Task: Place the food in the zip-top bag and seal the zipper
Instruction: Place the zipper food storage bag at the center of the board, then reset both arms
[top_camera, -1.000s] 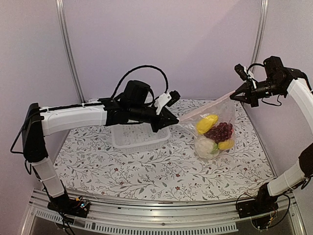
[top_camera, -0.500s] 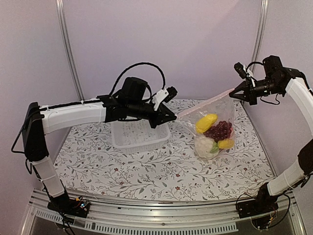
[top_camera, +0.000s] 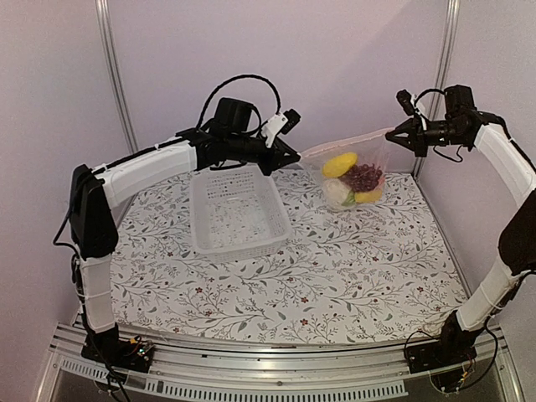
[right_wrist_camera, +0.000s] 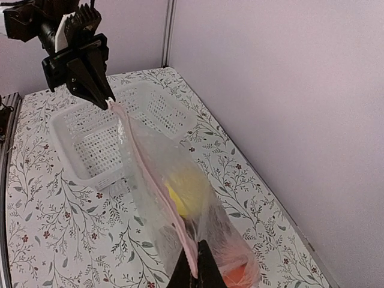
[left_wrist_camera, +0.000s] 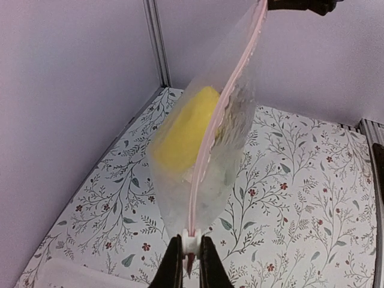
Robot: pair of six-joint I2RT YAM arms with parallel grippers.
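Note:
The zip-top bag hangs in the air at the back of the table, stretched between my two grippers. Through it show two yellow pieces of food, dark grapes, white cauliflower and something orange. The pink zipper runs taut along the top edge. My left gripper is shut on the white slider at the zipper's left end. My right gripper is shut on the bag's right top corner.
The white slotted basket stands on the flowered tablecloth under the left arm, left of the bag. The back wall and a metal corner post are close behind the right gripper.
Both arms have lifted the bag higher and carried it toward the back wall. The left arm has swung up off the basket. Both grips are unchanged.

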